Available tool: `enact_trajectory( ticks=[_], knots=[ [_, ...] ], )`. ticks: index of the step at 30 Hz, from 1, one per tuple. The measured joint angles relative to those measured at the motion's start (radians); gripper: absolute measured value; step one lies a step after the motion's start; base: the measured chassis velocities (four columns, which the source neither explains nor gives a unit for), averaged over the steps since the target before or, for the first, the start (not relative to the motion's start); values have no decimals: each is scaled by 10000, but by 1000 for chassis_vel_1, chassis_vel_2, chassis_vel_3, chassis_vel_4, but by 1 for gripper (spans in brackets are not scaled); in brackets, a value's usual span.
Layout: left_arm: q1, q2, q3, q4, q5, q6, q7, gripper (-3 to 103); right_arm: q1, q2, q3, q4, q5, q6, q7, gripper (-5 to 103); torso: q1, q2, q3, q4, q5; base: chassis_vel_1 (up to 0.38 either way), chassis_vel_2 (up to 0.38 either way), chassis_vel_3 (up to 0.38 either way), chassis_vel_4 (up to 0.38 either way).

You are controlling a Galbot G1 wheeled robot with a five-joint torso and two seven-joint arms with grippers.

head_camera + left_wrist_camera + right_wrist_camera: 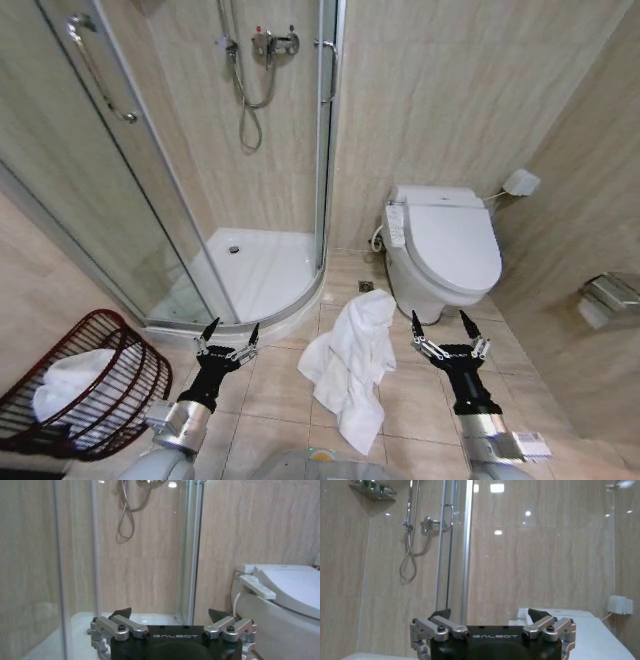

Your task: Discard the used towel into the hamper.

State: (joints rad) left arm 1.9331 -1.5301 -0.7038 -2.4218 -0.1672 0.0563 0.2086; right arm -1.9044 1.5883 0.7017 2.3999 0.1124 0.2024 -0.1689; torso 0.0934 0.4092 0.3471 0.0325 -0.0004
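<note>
In the head view, a white towel [348, 362] lies crumpled on the tiled floor [270, 385], just in front of the toilet [445, 250] and near the curved sill of the shower cabin [255, 265]. The left hand [227, 335] hangs to the left of the towel with its fingers spread apart and nothing between them; the right hand [441, 323] hangs to the right of the towel, likewise spread and holding nothing. Neither touches the towel. The hamper [85, 385], a dark reddish-brown wire basket, stands well to the left of the towel, beyond the left hand, with white cloth [68, 385] already inside it.

In the left wrist view, the left hand [173, 615] is spread wide and bare, facing the shower cabin's glass [75, 555], with the toilet [287, 592] off to one side.

In the right wrist view, the right hand [491, 615] is spread wide too, gripping nothing, in front of the beige wall [540, 562] beside the shower hose [410, 555].
</note>
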Motion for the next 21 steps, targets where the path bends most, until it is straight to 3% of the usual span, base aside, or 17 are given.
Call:
enact_trajectory(
  ticks=[21],
  knots=[
    [0,-3,1,0,-1,0,-1,100,0,-2,2,-1,0,0,0,100,-260,-722,-460,3,4,21,22,10,11]
  ],
)
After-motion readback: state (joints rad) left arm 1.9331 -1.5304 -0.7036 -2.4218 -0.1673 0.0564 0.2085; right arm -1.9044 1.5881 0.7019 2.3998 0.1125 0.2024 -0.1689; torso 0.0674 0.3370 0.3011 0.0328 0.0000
